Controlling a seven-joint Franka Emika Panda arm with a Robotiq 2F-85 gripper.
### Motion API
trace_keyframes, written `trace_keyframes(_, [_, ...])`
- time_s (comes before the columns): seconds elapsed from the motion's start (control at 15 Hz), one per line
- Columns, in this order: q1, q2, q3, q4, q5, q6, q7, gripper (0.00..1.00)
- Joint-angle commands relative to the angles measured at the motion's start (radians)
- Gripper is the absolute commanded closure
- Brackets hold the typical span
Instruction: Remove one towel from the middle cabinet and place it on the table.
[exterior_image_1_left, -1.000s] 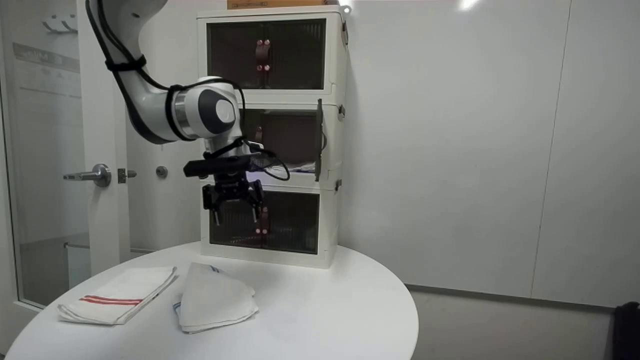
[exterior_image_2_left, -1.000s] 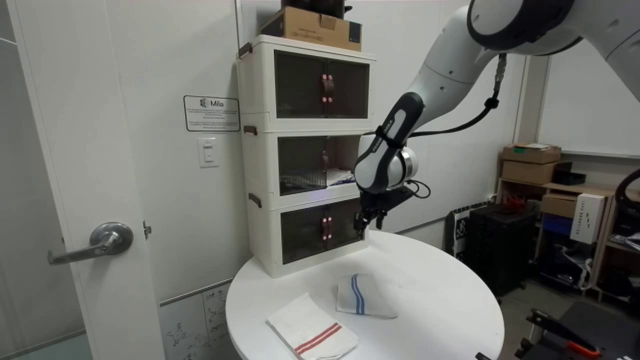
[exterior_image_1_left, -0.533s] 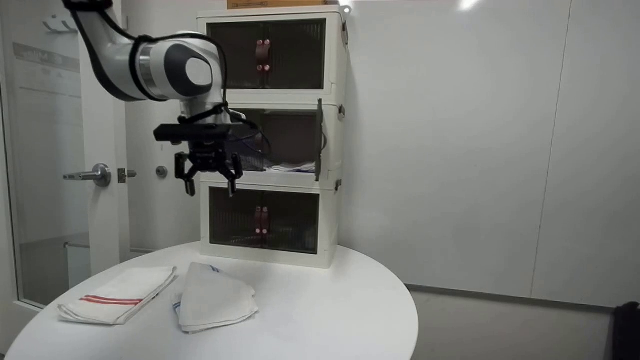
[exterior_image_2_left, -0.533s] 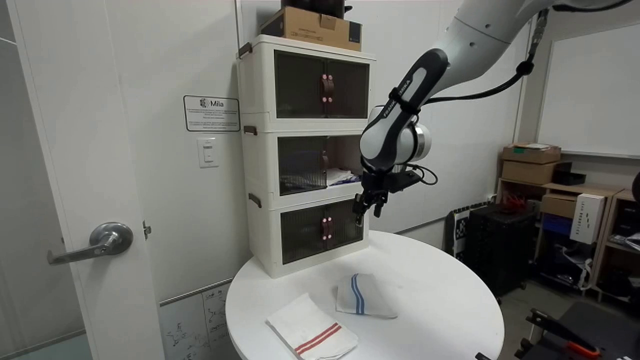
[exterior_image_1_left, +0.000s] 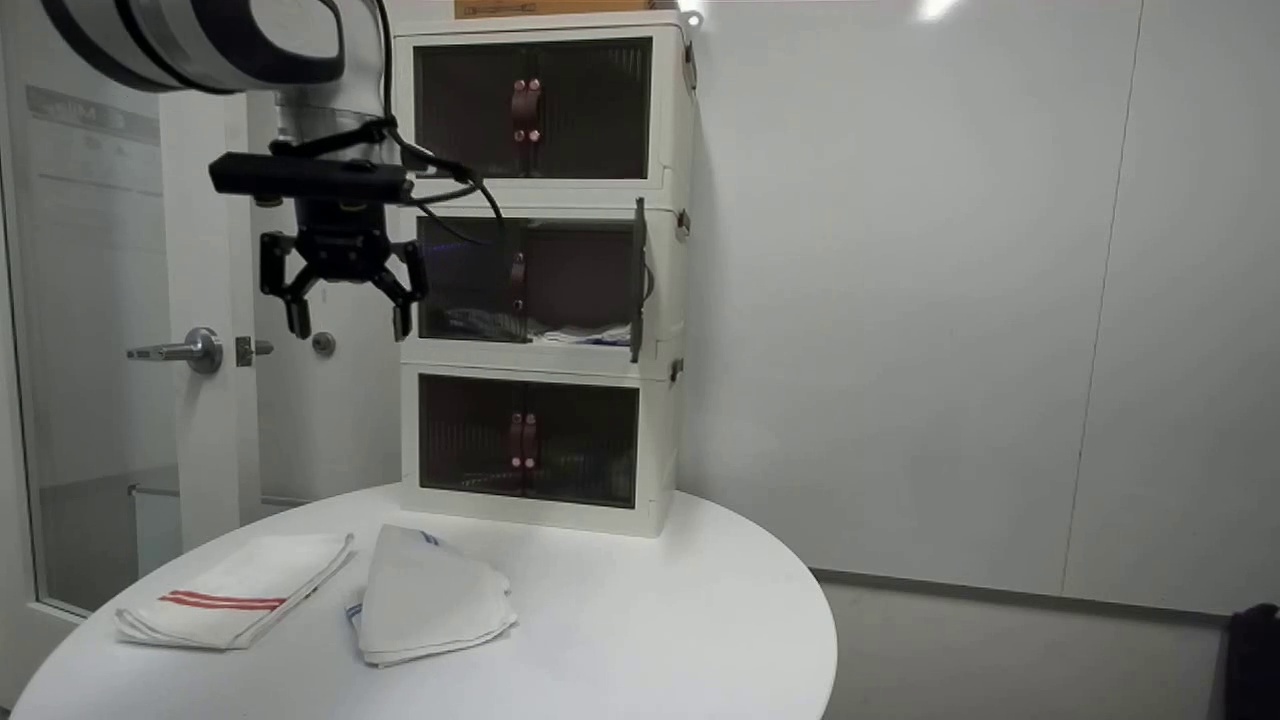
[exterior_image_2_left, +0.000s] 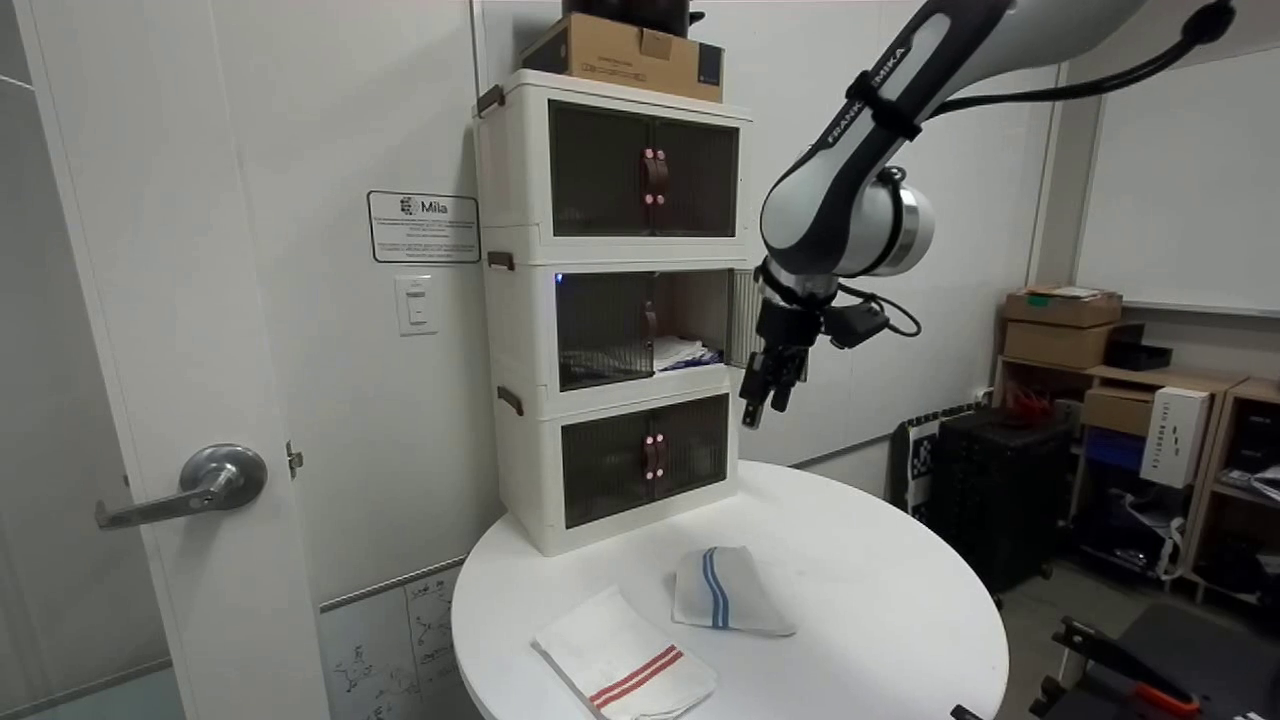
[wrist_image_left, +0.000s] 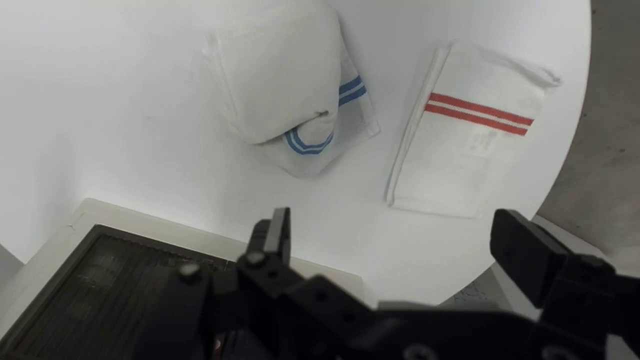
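Round bench (exterior_image_1_left: 690, 610), cabinet stack (exterior_image_2_left: 620, 394), empty hand (exterior_image_1_left: 350, 325)

A white wall panel (exterior_image_1_left: 900, 300) rises behind the stack, cut off at the top, and a room door (exterior_image_2_left: 150, 250) stands beside it. The bench carries the stack, three cabinets high, and runs out of frame in both exterior views. In front of the stack reaches the robot arm (exterior_image_2_left: 815, 215), its upper part cut off; FRANK and MIKA can be read on it, a black strap (exterior_image_2_left: 882, 105) crossing between. Well apart from the stack are wooden shelving (exterior_image_2_left: 1190, 379), holding a white box (exterior_image_2_left: 1175, 435) whose lettering is too small to read surely, and a black wheeled case (exterior_image_2_left: 1000, 480).

The stack's middle cabinet (exterior_image_2_left: 515, 330) has a swung-out leaf (exterior_image_2_left: 745, 318); a closed leaf (exterior_image_2_left: 605, 325) veils part of the folded white towelling (exterior_image_2_left: 678, 352) inside, so how many towels it makes cannot be told. On top of the stack sits a printed cardboard box (exterior_image_2_left: 640, 60), under a black object (exterior_image_2_left: 640, 12) cut off by the frame.

On the bench in front of the stack lie a red-striped towel (exterior_image_2_left: 628, 655), a faint mark on it unreadable in the wrist view, and a blue-striped towel (exterior_image_2_left: 735, 592), folded over part of its own stripes. Before the stack, well above the bench, the hand points down, fingers (exterior_image_1_left: 299, 318) spread wide, holding nothing. Beside the stack hang a sign (exterior_image_2_left: 424, 227) reading Mila, its small print illegible, and a light switch (exterior_image_2_left: 417, 305).
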Motion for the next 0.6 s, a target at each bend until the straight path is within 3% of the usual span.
trace_keyframes(0.0, [0.045,-0.183,-0.053,-0.119,0.014,-0.089,-0.084,0.0])
trace_keyframes(0.2, [0.084,-0.284,-0.096,-0.167,0.006,-0.124,-0.082,0.0])
trace_keyframes(0.27, [0.09,-0.191,-0.101,-0.113,-0.016,-0.096,-0.05,0.0])
trace_keyframes(0.53, [0.11,-0.266,-0.12,-0.155,-0.02,-0.107,-0.046,0.0])
